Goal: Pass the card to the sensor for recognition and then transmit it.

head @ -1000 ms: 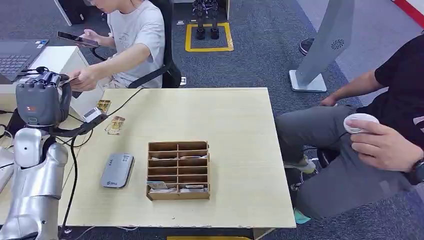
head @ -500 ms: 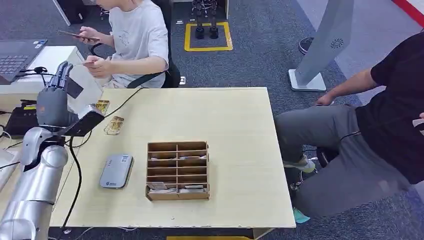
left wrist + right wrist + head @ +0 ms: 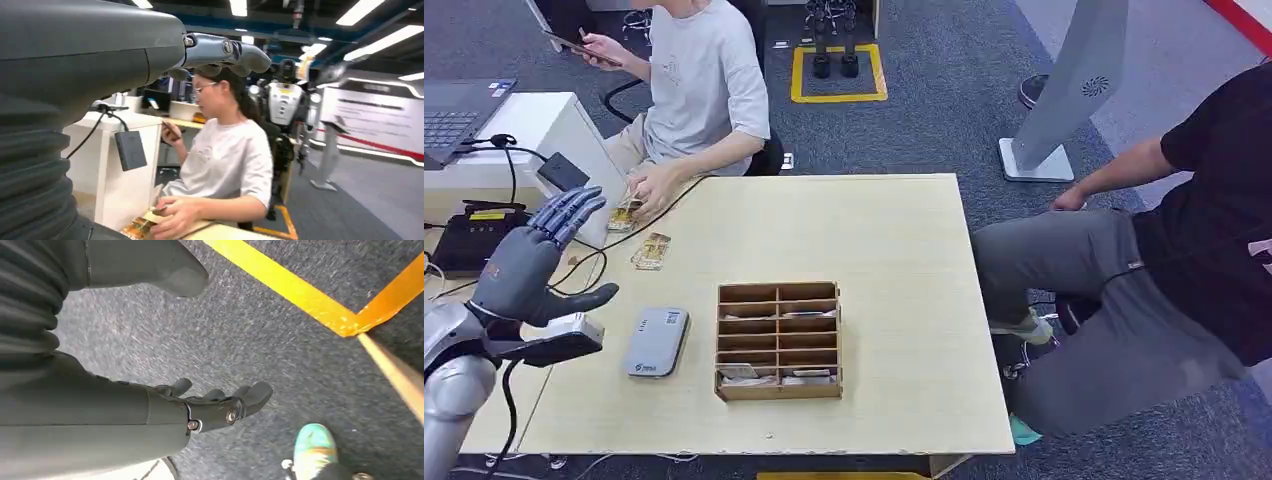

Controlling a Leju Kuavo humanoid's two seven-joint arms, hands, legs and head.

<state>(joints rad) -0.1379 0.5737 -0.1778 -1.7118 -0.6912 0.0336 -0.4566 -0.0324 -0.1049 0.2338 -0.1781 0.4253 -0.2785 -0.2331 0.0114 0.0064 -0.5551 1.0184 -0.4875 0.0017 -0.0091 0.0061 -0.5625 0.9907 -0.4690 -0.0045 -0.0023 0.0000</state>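
Note:
My left hand (image 3: 532,262) hovers open over the table's left edge, fingers spread and nothing in it; it also fills the near side of the left wrist view (image 3: 220,50). The grey card sensor (image 3: 656,341) lies flat on the table just right of that hand. A card (image 3: 653,250) lies beyond the sensor. A person in a white shirt (image 3: 706,85) rests a hand (image 3: 650,187) on more cards (image 3: 623,217) at the far left corner; these cards (image 3: 142,226) lie under that hand. My right hand (image 3: 210,407) hangs over the carpet, empty, fingers loosely extended.
A wooden divided box (image 3: 780,340) with a few cards in its front slots stands mid-table, right of the sensor. A cable (image 3: 574,270) runs along the table's left side. A second person in black (image 3: 1194,200) sits close to the right edge. A white desk (image 3: 534,125) stands at left.
My left hand was raised near the seated person's hand; it has come down and back, open. The person drew a card away and now has that hand on the table cards.

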